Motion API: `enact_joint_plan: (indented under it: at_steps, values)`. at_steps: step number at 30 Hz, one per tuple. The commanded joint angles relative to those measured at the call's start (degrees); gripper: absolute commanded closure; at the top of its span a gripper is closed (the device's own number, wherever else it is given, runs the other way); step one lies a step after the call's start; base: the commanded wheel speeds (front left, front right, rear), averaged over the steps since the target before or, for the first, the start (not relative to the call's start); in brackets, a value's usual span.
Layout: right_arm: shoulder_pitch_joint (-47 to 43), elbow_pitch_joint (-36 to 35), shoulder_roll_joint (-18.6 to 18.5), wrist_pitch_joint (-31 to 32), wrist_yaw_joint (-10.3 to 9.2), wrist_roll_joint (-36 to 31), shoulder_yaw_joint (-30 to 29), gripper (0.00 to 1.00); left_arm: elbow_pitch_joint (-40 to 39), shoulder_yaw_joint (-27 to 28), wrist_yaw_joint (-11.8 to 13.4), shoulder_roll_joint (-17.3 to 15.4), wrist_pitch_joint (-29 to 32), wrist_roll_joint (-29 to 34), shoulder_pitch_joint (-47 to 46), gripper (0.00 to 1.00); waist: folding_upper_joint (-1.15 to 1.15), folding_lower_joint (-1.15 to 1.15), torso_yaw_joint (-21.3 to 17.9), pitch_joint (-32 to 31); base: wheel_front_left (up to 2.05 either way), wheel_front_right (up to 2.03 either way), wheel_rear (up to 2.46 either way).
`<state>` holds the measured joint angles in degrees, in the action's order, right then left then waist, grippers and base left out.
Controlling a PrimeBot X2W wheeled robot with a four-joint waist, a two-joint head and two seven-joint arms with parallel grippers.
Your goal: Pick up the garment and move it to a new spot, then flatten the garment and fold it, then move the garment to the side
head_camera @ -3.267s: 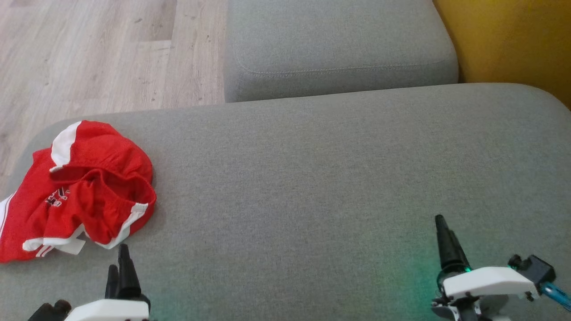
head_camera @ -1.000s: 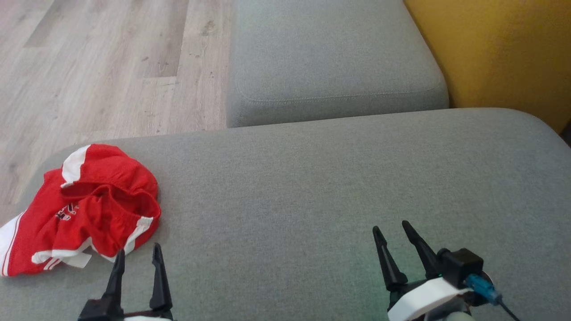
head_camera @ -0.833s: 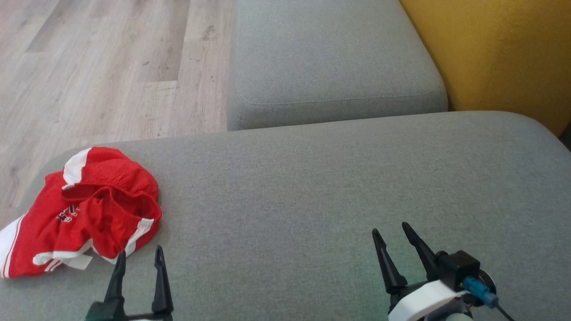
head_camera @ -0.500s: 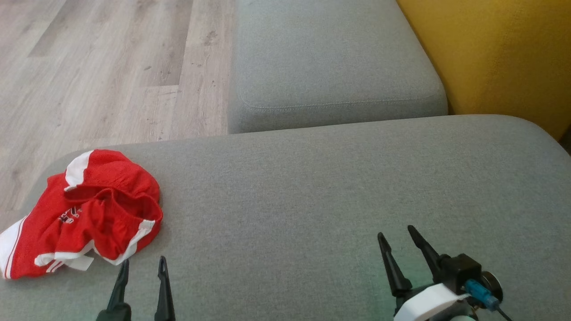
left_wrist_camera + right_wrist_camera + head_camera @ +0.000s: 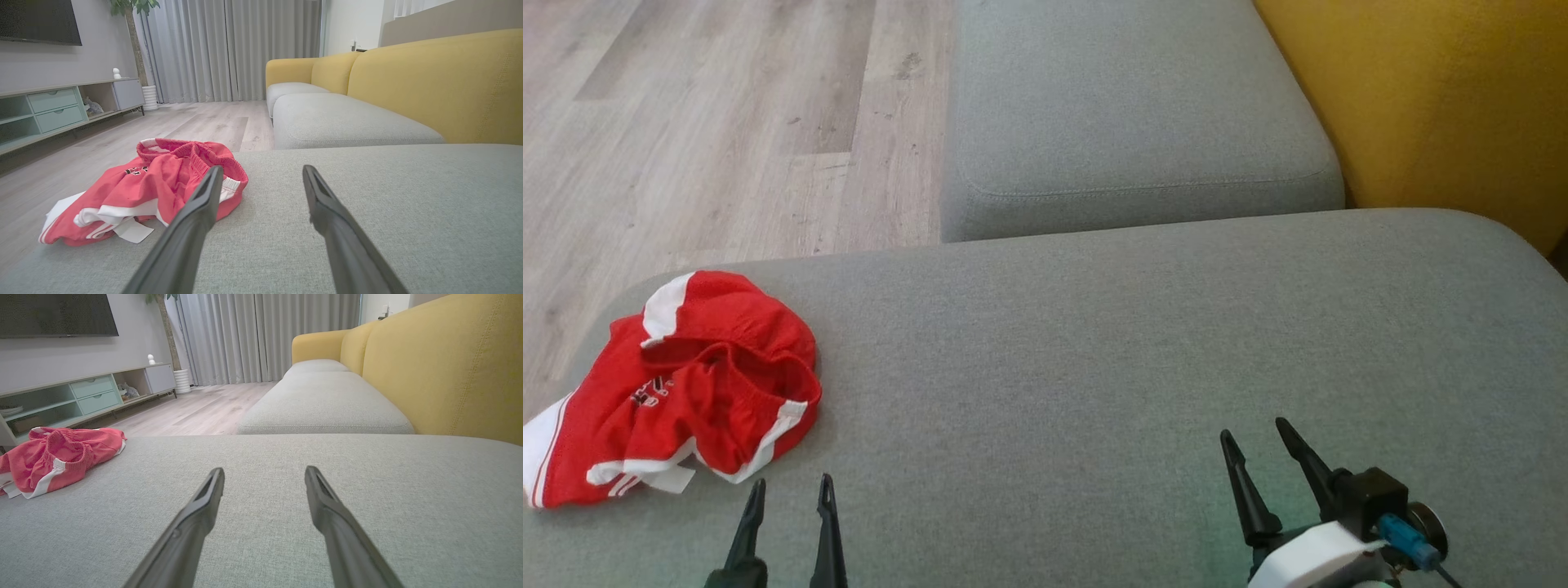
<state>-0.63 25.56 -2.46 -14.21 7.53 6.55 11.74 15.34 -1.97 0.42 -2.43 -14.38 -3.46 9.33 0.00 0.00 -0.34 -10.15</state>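
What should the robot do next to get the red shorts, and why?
Probably reach the left gripper forward and leftward onto the crumpled red and white shorts. Its fingers stand open just short of the cloth on the grey sofa cushion; the right gripper is farther away.

Soft, even daylight thru curtains (image 5: 245,49) at top centre of both wrist views; bright, no harsh glare. Shadows faint: just a thin dark rim under the red shorts (image 5: 163,183). Fingers (image 5: 192,228) at bottom edge blurry, too close to lens; bkgd sharp. Head view duller, slightly grainy, w/ green tint on grey sofa cushion (image 5: 1176,506) at lower right.
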Motion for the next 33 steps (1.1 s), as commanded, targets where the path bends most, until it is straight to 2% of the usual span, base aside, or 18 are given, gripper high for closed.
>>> enact_joint_plan:
  at_steps: [1, 5, 11, 21, 33]
  values:
    - [2.49, -1.40, -0.42, -0.79, -0.04, 0.25, 1.08, 0.00, -1.67, 1.33, -0.07, -0.44, -0.62, 0.44, -2.53, 0.00, 0.00, 0.00, 0.05, 0.00, 0.00, 0.00, 0.00]
    - [2.29, -1.04, -0.42, -0.79, -0.04, 0.34, 1.25, 0.00, -1.68, 1.29, 0.20, -0.44, -0.62, 0.43, -2.72, 0.00, 0.00, 0.00, 1.04, 0.07, 0.00, 0.00, 0.00]
    - [1.98, -0.93, -0.42, -0.79, -0.04, 1.09, 2.37, 0.00, -1.77, 1.82, 0.43, -0.44, -0.62, 0.61, -2.58, 0.00, 0.00, 0.00, 4.67, -0.20, 0.00, 0.00, 0.00]
    - [1.83, -1.44, -0.42, -0.79, -0.04, 2.54, 3.85, 0.00, -2.81, 4.15, -0.01, -1.00, -0.62, 1.43, -2.23, 0.00, 0.00, 0.00, 14.50, 0.06, 0.00, 0.00, 0.00]
    - [1.92, -1.97, -0.42, -0.79, -0.04, 1.17, 3.26, 0.00, -5.58, 6.23, 0.54, -0.93, -0.62, 1.69, -3.15, 0.00, 0.00, 0.00, 23.13, 2.98, 0.00, 0.00, 0.00]
